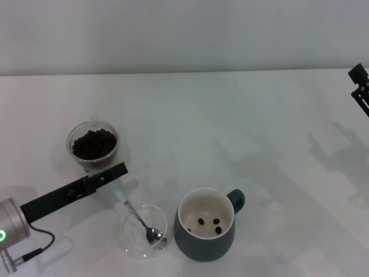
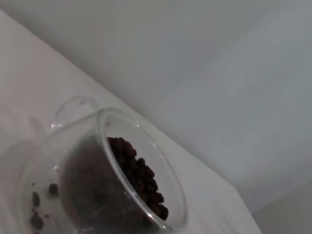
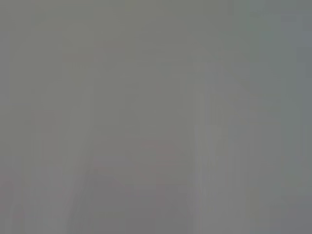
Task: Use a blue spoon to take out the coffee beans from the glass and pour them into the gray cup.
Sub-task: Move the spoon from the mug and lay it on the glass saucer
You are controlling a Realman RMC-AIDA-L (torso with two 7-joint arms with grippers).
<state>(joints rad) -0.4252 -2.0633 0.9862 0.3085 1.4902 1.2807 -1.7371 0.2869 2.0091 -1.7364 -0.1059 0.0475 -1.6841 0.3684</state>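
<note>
The blue spoon (image 1: 131, 209) lies slanted, its metal bowl in a shallow clear dish (image 1: 131, 243) and its pale blue handle end running under my left gripper (image 1: 117, 172). The gripper's black bar reaches in from the lower left, just in front of the glass (image 1: 72, 142). The glass is full of coffee beans (image 1: 93, 143). In the left wrist view the glass (image 2: 146, 142) and its beans (image 2: 142, 176) fill the lower left. The gray cup (image 1: 203, 247) stands right of the dish, with four beans (image 1: 208, 223) on its cream bottom. My right gripper (image 1: 361, 86) is parked at the far right edge.
The white table (image 1: 242, 133) runs back to a pale wall. The cup's loop handle (image 1: 237, 199) points to the back right. The right wrist view shows only flat grey.
</note>
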